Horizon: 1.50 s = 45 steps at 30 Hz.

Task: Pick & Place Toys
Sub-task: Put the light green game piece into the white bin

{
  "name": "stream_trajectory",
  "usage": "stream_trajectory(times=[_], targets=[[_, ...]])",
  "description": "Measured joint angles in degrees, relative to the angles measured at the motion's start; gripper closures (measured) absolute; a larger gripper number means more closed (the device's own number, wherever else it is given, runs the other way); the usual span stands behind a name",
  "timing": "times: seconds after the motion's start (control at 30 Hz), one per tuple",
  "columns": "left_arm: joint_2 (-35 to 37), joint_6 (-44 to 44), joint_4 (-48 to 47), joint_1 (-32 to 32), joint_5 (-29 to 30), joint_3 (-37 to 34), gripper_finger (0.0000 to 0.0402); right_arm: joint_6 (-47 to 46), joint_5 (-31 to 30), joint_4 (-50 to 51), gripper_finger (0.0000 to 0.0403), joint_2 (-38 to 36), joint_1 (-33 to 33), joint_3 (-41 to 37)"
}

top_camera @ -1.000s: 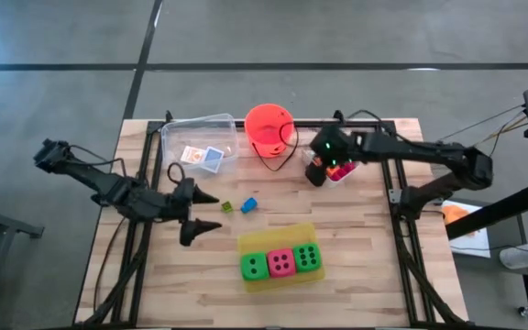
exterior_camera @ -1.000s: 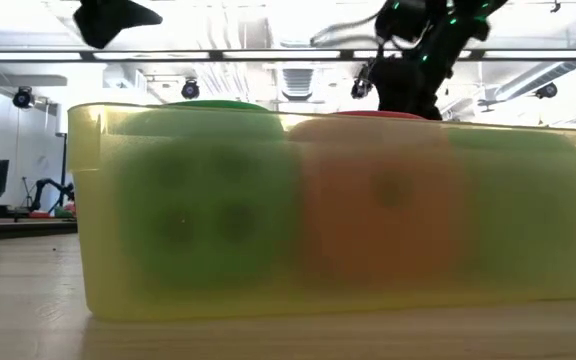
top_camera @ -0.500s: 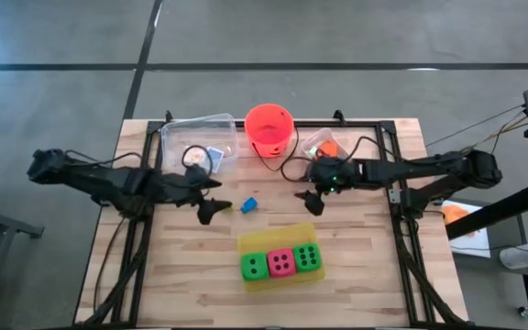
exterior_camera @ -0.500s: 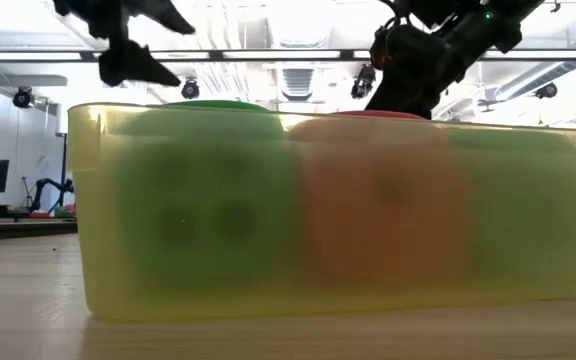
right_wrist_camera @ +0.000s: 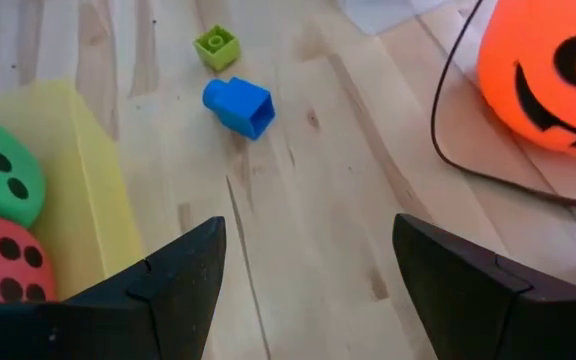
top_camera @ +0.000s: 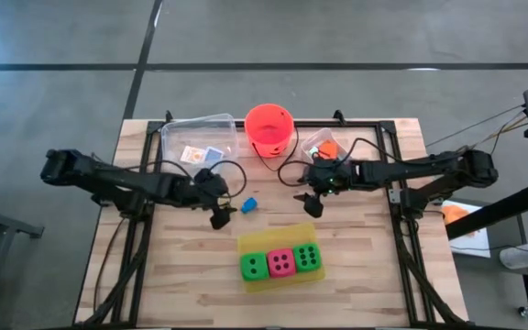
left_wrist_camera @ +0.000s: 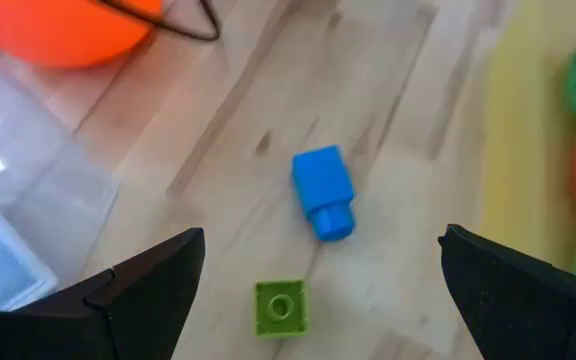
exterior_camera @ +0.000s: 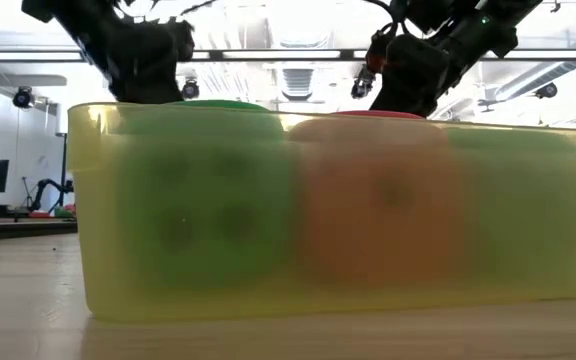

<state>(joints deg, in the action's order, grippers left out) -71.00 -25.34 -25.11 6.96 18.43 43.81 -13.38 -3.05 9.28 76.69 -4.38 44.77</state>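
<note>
A blue brick (left_wrist_camera: 323, 193) and a small green brick (left_wrist_camera: 281, 307) lie flat on the wooden table, left of centre. My left gripper (top_camera: 222, 209) stands open just above them, slanting down, with the green brick between its fingers and untouched. My right gripper (top_camera: 308, 198) hangs open over bare wood to the right of the blue brick (top_camera: 248, 204), holding nothing. Two green dice and one pink die (top_camera: 281, 262) sit in a row in the yellow tray (top_camera: 287, 233) near the front. Two cards (top_camera: 201, 154) lie in a clear box.
The orange bucket (top_camera: 269, 128) stands at the far middle, with a dark cable looping beside it. The clear box (top_camera: 198, 128) is at the far left and a smaller clear tub (top_camera: 320, 143) with coloured pieces at the far right. Bare wood lies left and right of the tray.
My left gripper has swung toward the table's right and come down, tipping more steeply, to just over the green and blue bricks. My right gripper has left the small tub at the far right and moved toward the near edge and a little left, then kept still. Both stay open.
</note>
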Motion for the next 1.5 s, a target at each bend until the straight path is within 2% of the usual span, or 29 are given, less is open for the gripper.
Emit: stream_trajectory(times=[0.83,1.23,1.5], targets=[[-16.23,-0.79,-2.74,-0.2,1.66,-0.11,0.0007,0.52,0.04,3.87,0.012,-0.11,0.13,0.0],[-18.52,-1.7,-3.0,-0.9,0.72,-1.94,0.0007,0.54,0.05,3.89,0.012,-0.11,0.13,0.0],[-18.39,-0.92,0.62,-3.02,-3.14,-3.76,0.0007,0.53,0.05,3.87,0.012,-0.09,0.13,0.0]])
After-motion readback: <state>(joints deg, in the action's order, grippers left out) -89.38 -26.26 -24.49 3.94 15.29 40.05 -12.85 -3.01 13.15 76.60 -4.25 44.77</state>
